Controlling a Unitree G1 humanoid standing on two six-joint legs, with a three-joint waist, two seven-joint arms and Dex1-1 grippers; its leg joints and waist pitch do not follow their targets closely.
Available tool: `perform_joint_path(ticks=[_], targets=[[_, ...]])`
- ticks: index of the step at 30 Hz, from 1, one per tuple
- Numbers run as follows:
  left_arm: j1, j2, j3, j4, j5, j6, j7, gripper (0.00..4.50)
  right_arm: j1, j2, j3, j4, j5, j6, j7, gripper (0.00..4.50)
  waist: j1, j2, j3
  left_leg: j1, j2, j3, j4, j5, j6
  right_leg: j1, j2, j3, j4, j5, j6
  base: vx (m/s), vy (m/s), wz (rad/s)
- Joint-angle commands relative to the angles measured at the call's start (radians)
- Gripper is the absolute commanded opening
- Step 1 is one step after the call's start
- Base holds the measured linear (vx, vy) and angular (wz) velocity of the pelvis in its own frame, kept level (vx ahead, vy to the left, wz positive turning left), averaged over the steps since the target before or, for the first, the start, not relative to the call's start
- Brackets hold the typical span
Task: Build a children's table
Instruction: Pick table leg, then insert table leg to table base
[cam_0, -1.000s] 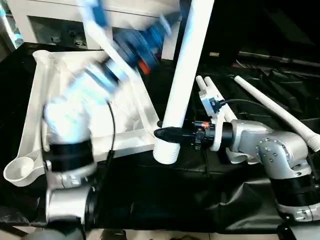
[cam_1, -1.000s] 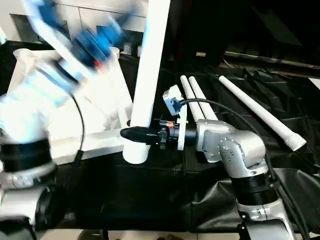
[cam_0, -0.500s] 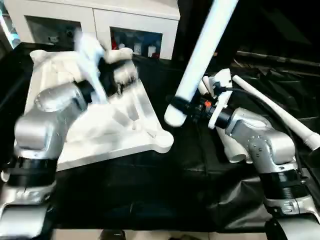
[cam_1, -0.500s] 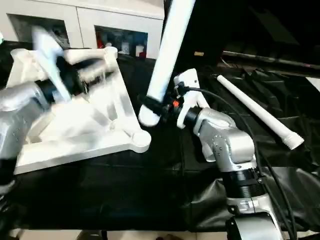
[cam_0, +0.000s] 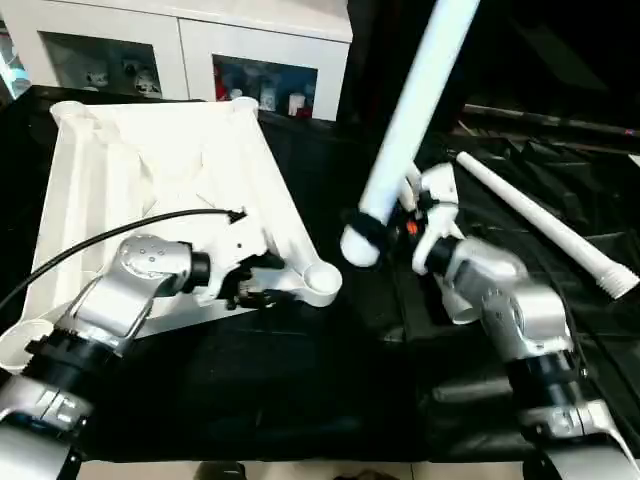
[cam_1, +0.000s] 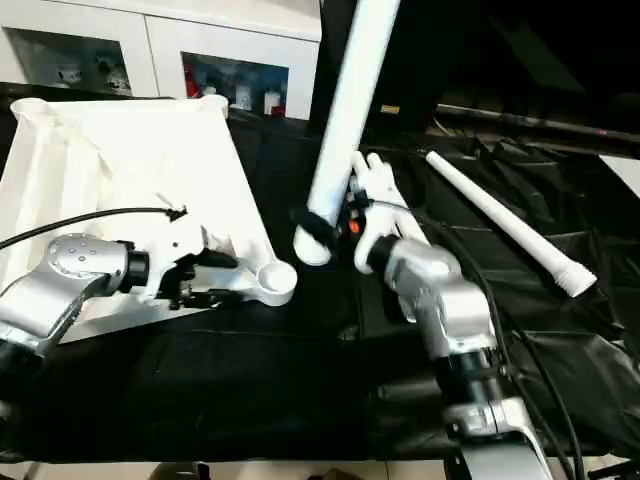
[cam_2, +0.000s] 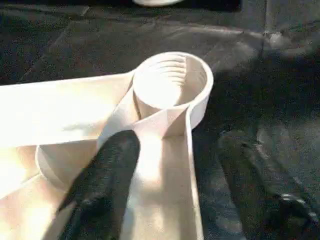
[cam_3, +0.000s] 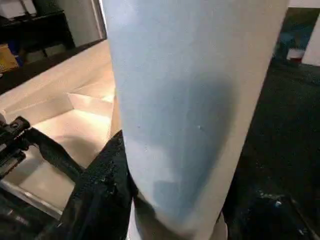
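Left claw (cam_0: 262, 281) at the near right corner of the white tabletop (cam_0: 150, 170), fingers spread: one black finger (cam_2: 100, 185) inside the rim beside the round corner socket (cam_2: 170, 85), the other (cam_2: 265, 200) outside over the black worktop (cam_0: 300, 390), so straddling the rim, not clearly clamped on it. Right claw (cam_0: 365, 222) closed around the lower end of a white tube leg (cam_0: 410, 110), tilted, its top leaning away and its bottom hanging just above the worktop, close to the socket but apart from it. Beyond the right claw, another leg (cam_0: 540, 225) lying flat on the worktop. Behind the tabletop, a white cabinet (cam_0: 190, 50) with glass doors.
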Motion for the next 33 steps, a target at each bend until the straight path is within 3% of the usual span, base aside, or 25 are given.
perform_joint_path(ticks=[1,3,4,13,21,25,26,33], targets=[[-0.017,0.009,-0.014,-0.003,0.028,0.012,-0.011,2.59,0.0,-0.008,-0.012,-0.015,-0.013,-0.021,-0.007,1.93,-0.005,0.042,-0.072,0.032,0.021,-0.004,-0.075,-0.291,-0.083,0.039,-0.07,0.047,-0.075,-0.225,-0.149,0.0,0.0,0.0],[-0.014,0.013,-0.012,-0.017,0.021,0.037,-0.018,2.46,0.003,-0.008,-0.013,-0.015,-0.013,-0.023,-0.008,1.93,-0.004,0.038,-0.072,0.031,0.02,-0.003,-0.074,-0.287,-0.077,0.04,-0.071,0.047,-0.075,-0.236,-0.155,0.0,0.0,0.0],[-0.011,0.017,-0.011,-0.031,0.014,0.057,-0.024,2.37,0.005,-0.008,-0.014,-0.017,-0.014,-0.025,-0.008,1.93,-0.004,0.043,-0.071,0.032,0.021,-0.003,-0.074,-0.286,-0.078,0.039,-0.07,0.047,-0.073,-0.235,-0.157,0.0,0.0,0.0],[-0.001,0.028,-0.018,-0.072,0.032,0.122,-0.059,1.67,0.009,0.002,-0.013,-0.016,-0.019,-0.032,-0.012,1.93,-0.004,0.043,-0.069,0.032,0.022,-0.004,-0.075,-0.295,-0.072,0.038,-0.071,0.047,-0.076,-0.252,-0.164,0.0,0.0,0.0],[-0.005,-0.003,-0.005,-0.085,0.063,0.202,0.012,1.07,0.006,0.013,-0.009,-0.008,-0.029,-0.037,-0.014,1.93,-0.003,0.042,-0.07,0.032,0.021,-0.003,-0.074,-0.287,-0.068,0.038,-0.071,0.047,-0.078,-0.254,-0.16,0.0,0.0,0.0],[0.003,-0.001,-0.025,-0.1,0.09,0.22,0.018,0.78,0.007,0.016,-0.009,-0.008,-0.032,-0.037,-0.018,1.93,-0.004,0.042,-0.07,0.03,0.021,-0.004,-0.075,-0.282,-0.067,0.039,-0.07,0.047,-0.078,-0.245,-0.158,0.0,0.0,0.0],[0.008,0.004,-0.041,-0.102,0.11,0.216,0.02,0.75,0.007,0.017,-0.01,-0.009,-0.033,-0.037,-0.019,1.93,-0.003,0.047,-0.069,0.032,0.021,-0.005,-0.075,-0.29,-0.068,0.038,-0.07,0.047,-0.079,-0.253,-0.158,0.0,0.0,0.0],[0.014,0.008,-0.039,-0.11,0.122,0.224,0.016,0.23,0.008,0.023,-0.014,-0.011,-0.037,-0.033,-0.021,1.93,-0.004,0.046,-0.068,0.032,0.021,-0.005,-0.075,-0.306,-0.068,0.036,-0.069,0.047,-0.081,-0.27,-0.157,0.0,0.0,0.0]])
